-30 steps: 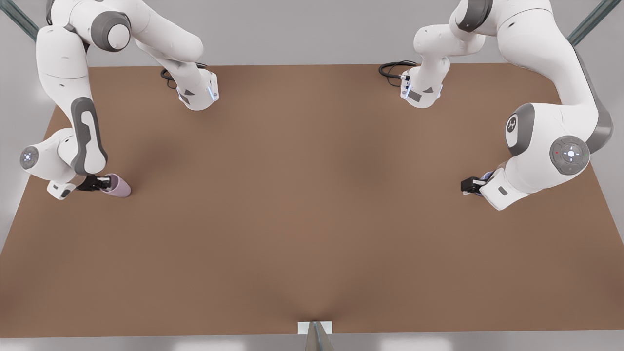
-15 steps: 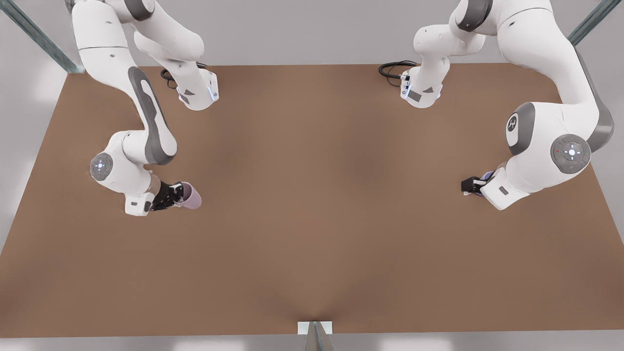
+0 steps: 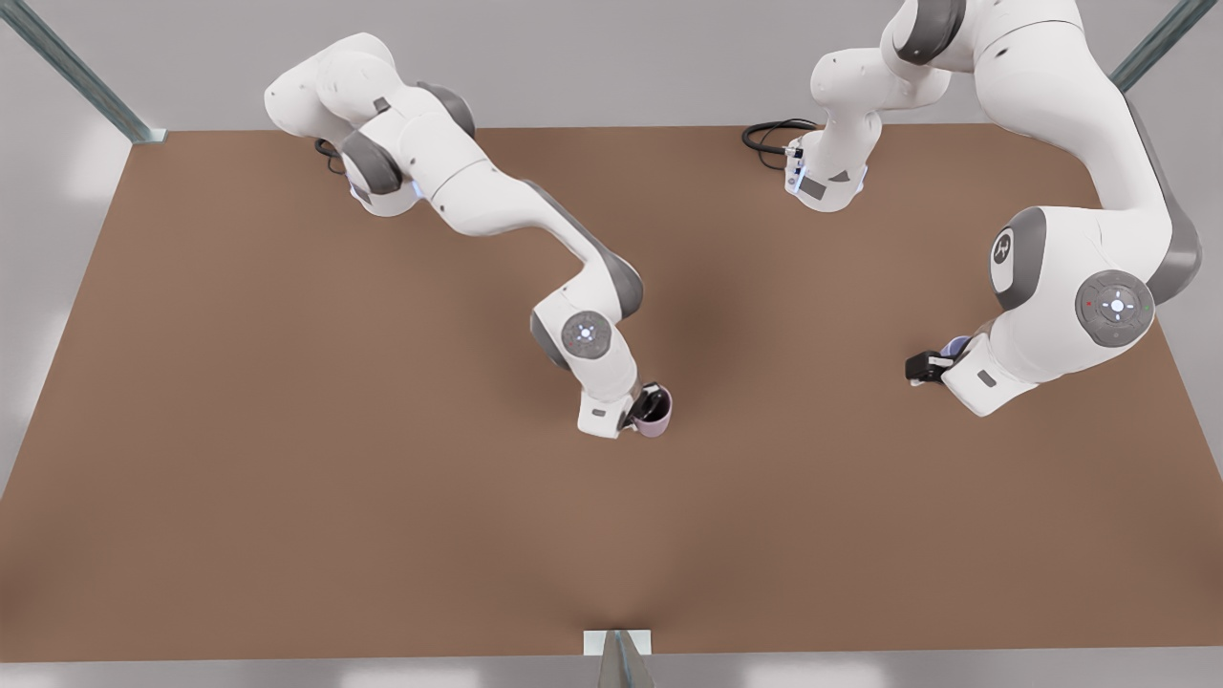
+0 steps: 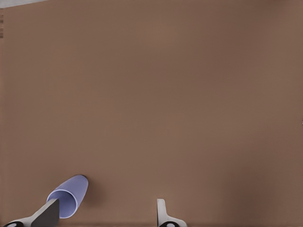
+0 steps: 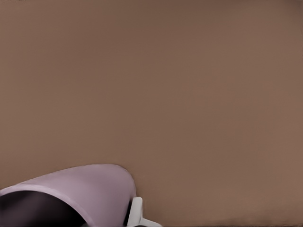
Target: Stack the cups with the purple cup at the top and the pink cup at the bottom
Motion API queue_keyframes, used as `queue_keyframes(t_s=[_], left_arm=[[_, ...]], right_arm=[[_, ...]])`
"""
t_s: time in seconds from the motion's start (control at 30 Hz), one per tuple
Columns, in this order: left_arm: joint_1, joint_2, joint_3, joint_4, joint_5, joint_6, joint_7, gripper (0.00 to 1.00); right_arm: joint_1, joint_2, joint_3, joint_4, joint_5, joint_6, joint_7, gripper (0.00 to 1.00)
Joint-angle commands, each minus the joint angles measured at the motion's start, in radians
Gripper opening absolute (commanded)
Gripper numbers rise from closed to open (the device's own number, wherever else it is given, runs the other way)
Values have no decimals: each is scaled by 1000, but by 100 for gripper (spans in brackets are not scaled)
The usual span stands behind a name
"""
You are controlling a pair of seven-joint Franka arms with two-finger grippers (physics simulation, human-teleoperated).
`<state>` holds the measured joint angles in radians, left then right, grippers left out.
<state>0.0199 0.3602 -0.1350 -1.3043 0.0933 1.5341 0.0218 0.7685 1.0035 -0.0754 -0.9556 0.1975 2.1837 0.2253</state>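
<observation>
In the front view my right gripper (image 3: 644, 408) is near the table's middle, shut on the rim of the pink cup (image 3: 657, 417), whose dark inside faces up. The right wrist view shows the pink cup (image 5: 80, 189) close up, with one white fingertip (image 5: 136, 212) against its wall. My left gripper (image 3: 920, 367) waits low at the front view's right, by the purple cup (image 3: 954, 345), which the wrist mostly hides. In the left wrist view its fingers are wide open, and the purple cup (image 4: 69, 196) lies just past one fingertip (image 4: 47, 212).
The brown table (image 3: 382, 497) stretches wide around both grippers. Both arm bases (image 3: 387, 186) and black cables (image 3: 769, 139) stand along the far edge. A small white bracket (image 3: 617, 642) sits at the near edge's middle.
My right arm has swung from the front view's left edge to the table's middle, carrying the pink cup, which now stands mouth up. The left arm has hardly moved.
</observation>
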Motion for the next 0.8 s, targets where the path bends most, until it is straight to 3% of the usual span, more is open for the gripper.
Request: queue_keyframes(t_s=[0.0, 0.13, 0.17, 0.2, 0.27, 0.3, 0.4, 0.57, 0.7, 0.77], left_arm=[[0, -1, -1, 0, 3, 0, -8, 100], [2, -1, 0, 0, 3, 0, -6, 100], [2, -1, 0, 0, 2, 0, -6, 100], [2, -1, 0, 0, 2, 0, -6, 100], [2, -3, 0, 0, 0, -2, -8, 100], [2, -3, 6, -1, -1, 0, -13, 100], [5, -27, 26, -68, -7, 23, -42, 100], [6, -271, 63, -608, -10, 442, -183, 100], [14, -288, 132, -837, -10, 704, -171, 100], [14, -250, 167, -871, -10, 770, -168, 100]], right_arm=[[25, 13, -24, 0, -6, 33, 868, 21], [31, 43, -30, 3, -4, 34, 868, 21], [32, 44, -30, 3, -4, 34, 868, 48], [32, 43, -30, 3, -4, 34, 867, 55], [31, 43, -40, -2, -3, 30, 867, 83], [31, 35, -41, -6, -3, 28, 867, 86], [31, 35, -43, -8, 0, 30, 865, 87], [34, 35, -41, -6, 0, 30, 865, 87], [41, 35, -43, -8, 0, 27, 865, 88], [46, -11, -50, -46, 0, 27, 864, 90]])
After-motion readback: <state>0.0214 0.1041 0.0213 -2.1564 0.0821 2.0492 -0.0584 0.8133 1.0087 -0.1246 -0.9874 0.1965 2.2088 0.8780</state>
